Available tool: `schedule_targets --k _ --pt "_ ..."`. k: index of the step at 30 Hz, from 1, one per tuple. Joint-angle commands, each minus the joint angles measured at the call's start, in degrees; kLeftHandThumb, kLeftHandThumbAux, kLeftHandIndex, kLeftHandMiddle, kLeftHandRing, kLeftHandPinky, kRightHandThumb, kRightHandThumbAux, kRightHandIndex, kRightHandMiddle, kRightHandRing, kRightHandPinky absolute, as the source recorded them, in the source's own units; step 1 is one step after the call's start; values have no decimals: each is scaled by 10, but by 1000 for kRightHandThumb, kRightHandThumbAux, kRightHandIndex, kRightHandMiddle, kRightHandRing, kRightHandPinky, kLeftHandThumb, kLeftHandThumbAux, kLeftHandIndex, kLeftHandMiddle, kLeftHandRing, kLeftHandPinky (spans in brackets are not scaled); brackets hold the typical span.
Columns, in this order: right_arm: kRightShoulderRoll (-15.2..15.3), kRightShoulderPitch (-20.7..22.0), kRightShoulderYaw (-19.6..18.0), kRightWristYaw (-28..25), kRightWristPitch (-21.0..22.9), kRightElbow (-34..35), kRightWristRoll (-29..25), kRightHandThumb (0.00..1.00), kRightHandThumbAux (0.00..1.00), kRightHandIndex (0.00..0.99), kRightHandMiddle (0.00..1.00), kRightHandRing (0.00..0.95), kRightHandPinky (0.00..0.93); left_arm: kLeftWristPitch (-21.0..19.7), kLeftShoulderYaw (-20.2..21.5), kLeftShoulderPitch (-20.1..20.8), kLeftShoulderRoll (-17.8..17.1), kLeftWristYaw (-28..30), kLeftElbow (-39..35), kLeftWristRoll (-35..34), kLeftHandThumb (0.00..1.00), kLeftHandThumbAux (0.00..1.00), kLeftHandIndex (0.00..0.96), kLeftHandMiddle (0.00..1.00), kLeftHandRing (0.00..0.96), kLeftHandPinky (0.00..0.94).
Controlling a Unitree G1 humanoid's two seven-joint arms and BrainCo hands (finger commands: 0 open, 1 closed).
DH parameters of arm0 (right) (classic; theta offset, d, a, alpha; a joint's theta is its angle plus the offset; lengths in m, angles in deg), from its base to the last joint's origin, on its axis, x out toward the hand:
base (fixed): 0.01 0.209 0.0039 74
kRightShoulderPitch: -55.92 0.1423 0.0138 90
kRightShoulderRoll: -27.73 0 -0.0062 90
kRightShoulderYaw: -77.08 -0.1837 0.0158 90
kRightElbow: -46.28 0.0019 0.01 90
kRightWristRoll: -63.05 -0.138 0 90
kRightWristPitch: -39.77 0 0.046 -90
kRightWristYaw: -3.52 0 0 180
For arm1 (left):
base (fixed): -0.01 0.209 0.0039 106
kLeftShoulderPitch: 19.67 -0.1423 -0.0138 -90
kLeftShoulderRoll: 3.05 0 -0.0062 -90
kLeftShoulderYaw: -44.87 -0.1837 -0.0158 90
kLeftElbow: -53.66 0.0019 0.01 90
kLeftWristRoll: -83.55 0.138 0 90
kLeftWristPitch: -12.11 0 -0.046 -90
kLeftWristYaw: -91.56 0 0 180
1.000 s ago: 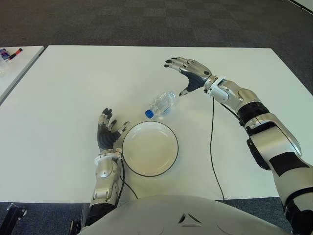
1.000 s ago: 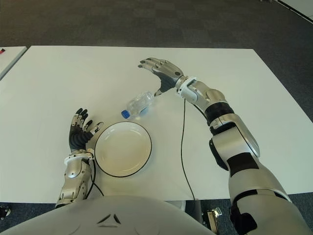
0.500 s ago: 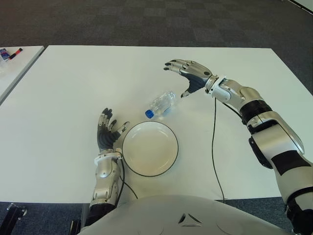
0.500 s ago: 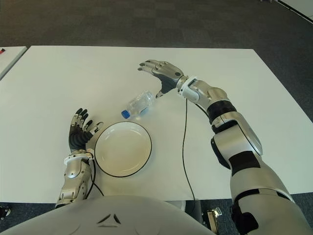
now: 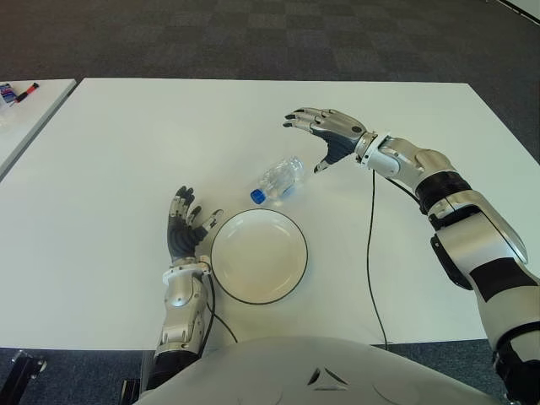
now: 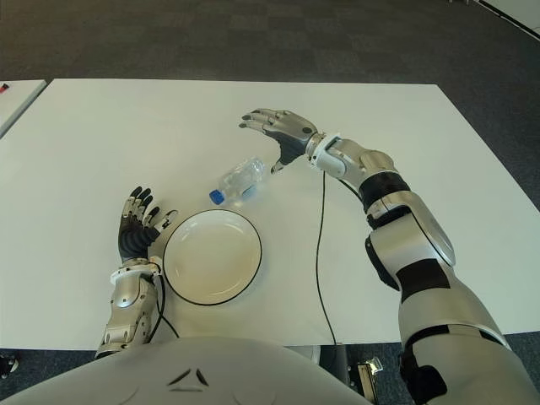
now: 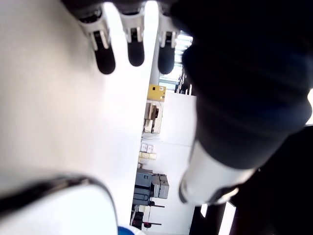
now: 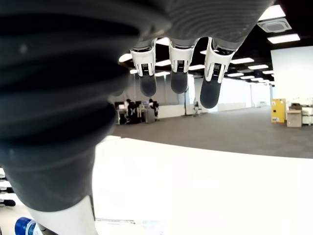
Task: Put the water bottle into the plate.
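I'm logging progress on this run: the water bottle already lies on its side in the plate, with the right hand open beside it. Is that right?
Not quite. The water bottle does lie on its side, but on the bare table just beyond the plate, which holds nothing; the left eye view shows this. The right hand is indeed open beside it, holding nothing.

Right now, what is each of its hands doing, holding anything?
Left hand: open, holding nothing, beside the plate on its left.
Right hand: open, holding nothing, above the table by the water bottle.
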Motion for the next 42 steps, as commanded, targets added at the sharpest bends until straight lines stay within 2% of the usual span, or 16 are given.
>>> schedule_targets --k 1,11,26,42 --pt "4 10 5 -13 -8 -5 4 0 897 0 0 0 263 -13 -2 -9 28 6 18 -4 32 958 130 136 102 125" --pt "4 8 7 -8 -11 -2 9 0 906 0 0 4 304 -16 -2 -7 23 5 20 2 18 957 119 127 94 117" --pt "2 10 16 9 -16 -8 13 0 892 0 0 23 228 -16 1 -2 22 6 24 -3 28 947 121 127 92 121" --pt "-3 13 18 12 -12 -16 11 0 853 0 0 23 259 -12 5 -1 24 9 25 -8 27 964 126 138 104 129"
